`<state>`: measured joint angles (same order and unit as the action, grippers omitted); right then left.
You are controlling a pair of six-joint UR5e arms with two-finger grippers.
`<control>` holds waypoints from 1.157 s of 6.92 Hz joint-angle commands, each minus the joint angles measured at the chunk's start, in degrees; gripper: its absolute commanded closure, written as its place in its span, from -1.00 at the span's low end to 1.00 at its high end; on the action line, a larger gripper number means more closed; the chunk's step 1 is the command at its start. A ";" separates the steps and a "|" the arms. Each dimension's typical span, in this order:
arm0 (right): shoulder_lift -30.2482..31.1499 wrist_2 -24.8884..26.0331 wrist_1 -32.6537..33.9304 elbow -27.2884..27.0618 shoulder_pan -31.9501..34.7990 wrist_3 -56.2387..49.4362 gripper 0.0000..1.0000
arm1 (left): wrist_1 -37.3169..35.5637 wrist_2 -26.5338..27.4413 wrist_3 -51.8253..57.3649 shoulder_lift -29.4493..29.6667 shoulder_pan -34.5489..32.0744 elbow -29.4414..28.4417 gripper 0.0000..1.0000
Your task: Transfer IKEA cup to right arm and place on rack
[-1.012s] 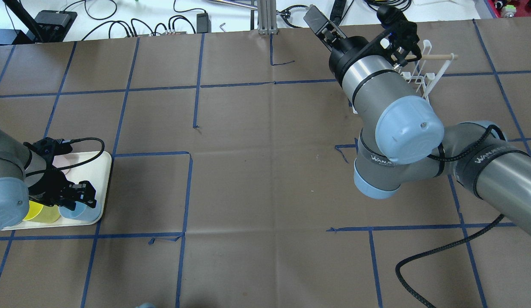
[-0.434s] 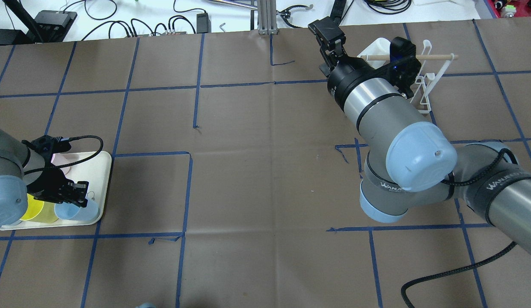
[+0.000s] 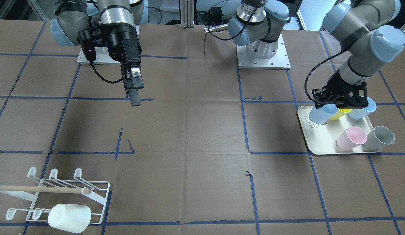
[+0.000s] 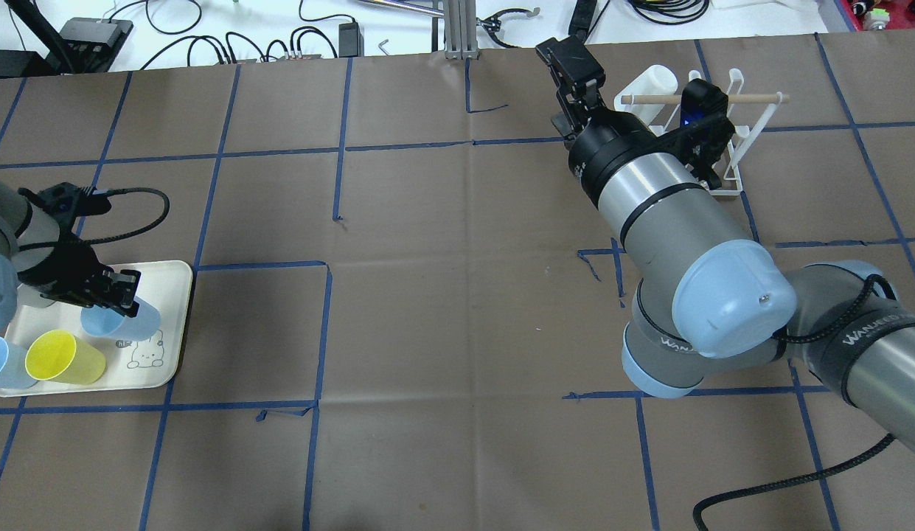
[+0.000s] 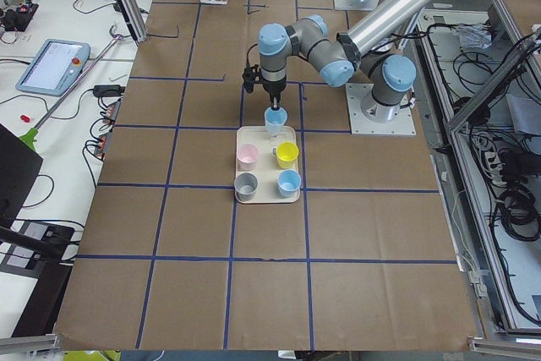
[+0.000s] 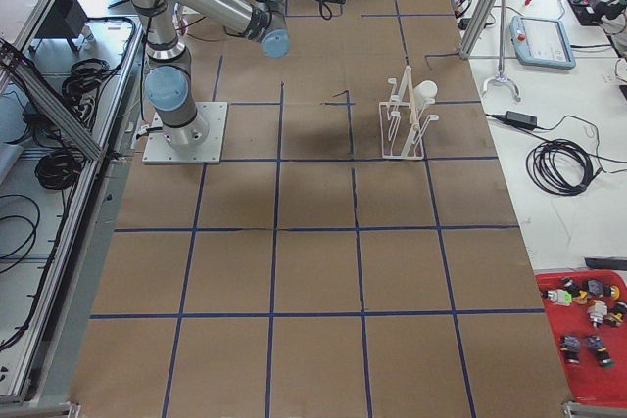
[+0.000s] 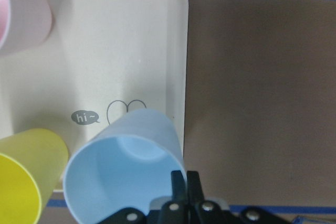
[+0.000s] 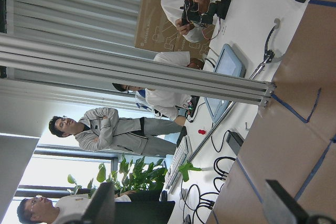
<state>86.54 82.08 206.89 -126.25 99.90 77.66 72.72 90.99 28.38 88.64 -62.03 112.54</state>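
Observation:
My left gripper (image 4: 120, 295) is shut on the rim of a light-blue cup (image 4: 125, 324) and holds it tilted just above the cream tray (image 4: 173, 310). In the left wrist view the fingertips (image 7: 185, 182) pinch the cup's wall (image 7: 131, 150). The cup also shows in the front view (image 3: 319, 115). My right gripper (image 4: 573, 63) is open and empty in the air, left of the white wire rack (image 4: 726, 147). Its two flat fingers stand wide apart in the right wrist view. A white cup (image 3: 69, 218) lies on the rack (image 3: 58, 192).
The tray (image 3: 319, 140) also holds a yellow cup (image 4: 63, 358), another light-blue cup (image 3: 362, 111), a pink cup (image 3: 350, 137) and a grey cup (image 3: 380, 137). Brown paper with blue tape lines covers the table. Cables and a metal post line the far edge.
My left gripper has closed on the light-blue cup and drawn it up and back over the tray. My right arm has turned and shifted a little beside the rack, showing more of the white cup there.

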 commanded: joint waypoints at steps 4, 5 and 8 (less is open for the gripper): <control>0.03 0.01 0.18 -0.05 0.03 -0.14 -1.00 | 22.47 -0.89 -7.54 8.73 -16.34 -31.94 1.00; 0.03 0.09 0.09 -0.05 0.03 -0.14 -1.00 | 18.98 -5.16 -8.94 9.26 -18.46 -31.25 1.00; -0.06 0.10 -0.17 -0.14 0.11 -0.14 -1.00 | 4.60 -15.07 -10.89 9.63 -23.83 -28.70 1.00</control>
<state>86.51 82.21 206.72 -126.31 99.96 77.48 84.20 81.48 17.43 98.45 -83.96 82.84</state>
